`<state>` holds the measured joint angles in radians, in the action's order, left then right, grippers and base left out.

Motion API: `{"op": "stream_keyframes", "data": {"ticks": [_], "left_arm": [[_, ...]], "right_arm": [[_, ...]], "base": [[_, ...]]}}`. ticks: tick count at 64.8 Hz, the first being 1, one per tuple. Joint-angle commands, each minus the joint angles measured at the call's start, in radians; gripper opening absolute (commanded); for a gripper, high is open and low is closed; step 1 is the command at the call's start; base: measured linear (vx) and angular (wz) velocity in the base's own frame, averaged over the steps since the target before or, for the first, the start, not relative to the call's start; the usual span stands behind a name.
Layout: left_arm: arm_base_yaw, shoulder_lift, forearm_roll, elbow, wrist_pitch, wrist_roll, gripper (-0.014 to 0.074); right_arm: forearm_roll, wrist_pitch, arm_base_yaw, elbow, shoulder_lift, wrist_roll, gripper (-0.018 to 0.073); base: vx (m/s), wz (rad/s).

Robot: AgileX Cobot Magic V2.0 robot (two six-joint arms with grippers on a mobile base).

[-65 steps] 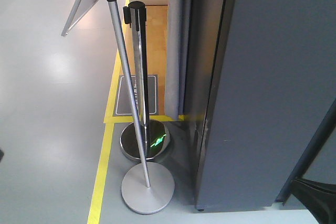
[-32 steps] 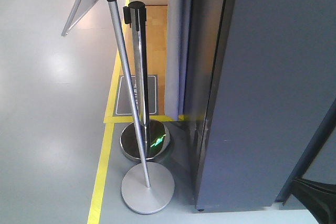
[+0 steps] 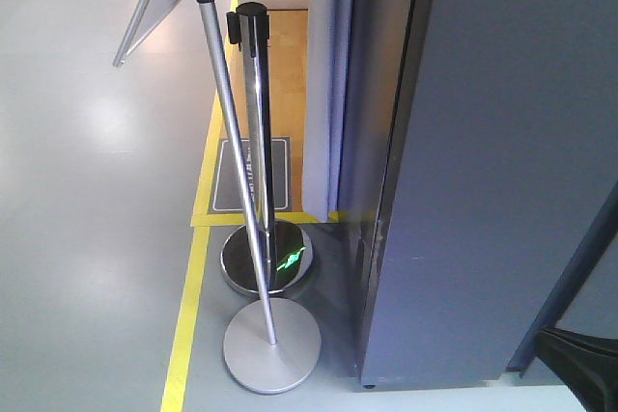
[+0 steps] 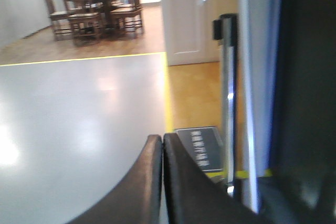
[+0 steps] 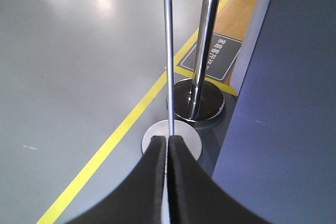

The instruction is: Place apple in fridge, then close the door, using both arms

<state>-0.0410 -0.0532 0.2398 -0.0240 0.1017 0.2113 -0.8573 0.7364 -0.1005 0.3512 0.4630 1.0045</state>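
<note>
The dark grey fridge (image 3: 502, 161) fills the right side of the front view, and its outside wall also shows in the right wrist view (image 5: 283, 103). A pale vertical strip, seemingly the door edge (image 3: 326, 84), runs along its left side; whether the door is fully closed I cannot tell. The apple is out of view. My left gripper (image 4: 163, 142) is shut with nothing between its fingers and hovers over the floor. My right gripper (image 5: 168, 141) is shut and empty too, near the fridge's wall. A black arm part (image 3: 579, 364) shows at the lower right.
A chrome stanchion pole (image 3: 259, 142) on a shiny round base (image 3: 266, 260) stands left of the fridge. A slanted sign-stand pole (image 3: 232, 142) with a flat grey base (image 3: 272, 344) stands beside it. A yellow floor line (image 3: 183, 335) and a dark floor mat (image 3: 232, 176) lie nearby.
The pale strip along the fridge's left side has widened slightly. The poles and the arm part at the lower right have not moved.
</note>
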Motion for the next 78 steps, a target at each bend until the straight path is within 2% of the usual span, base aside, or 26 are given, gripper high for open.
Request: {"op": "stream_keyframes", "data": {"ticks": [1, 16, 28, 39, 78], "left_arm": [[-0.020, -0.007, -0.012, -0.029, -0.070, -0.023, -0.0007], [-0.019, -0.006, -0.014, -0.029, -0.065, -0.023, -0.0007], [-0.019, 0.087, -0.014, -0.029, -0.040, -0.023, -0.0007], [-0.018, 0.081, -0.011, -0.029, -0.102, -0.023, -0.0007], [-0.018, 0.081, -0.011, -0.028, -0.102, -0.020, -0.0007]], "right_arm": [[-0.039, -0.030, -0.004, 0.027, 0.006, 0.010, -0.0002], [-0.039, -0.030, -0.004, 0.027, 0.006, 0.010, -0.0002], [-0.039, -0.031, -0.004, 0.027, 0.006, 0.011, -0.0002], [-0.039, -0.024, -0.004, 0.027, 0.006, 0.011, -0.0002], [-0.039, -0.022, -0.004, 0.027, 0.006, 0.011, -0.0002]], "base": [[0.00, 0.00], [0.00, 0.00], [0.00, 0.00], [0.00, 0.00], [0.00, 0.00]]}}
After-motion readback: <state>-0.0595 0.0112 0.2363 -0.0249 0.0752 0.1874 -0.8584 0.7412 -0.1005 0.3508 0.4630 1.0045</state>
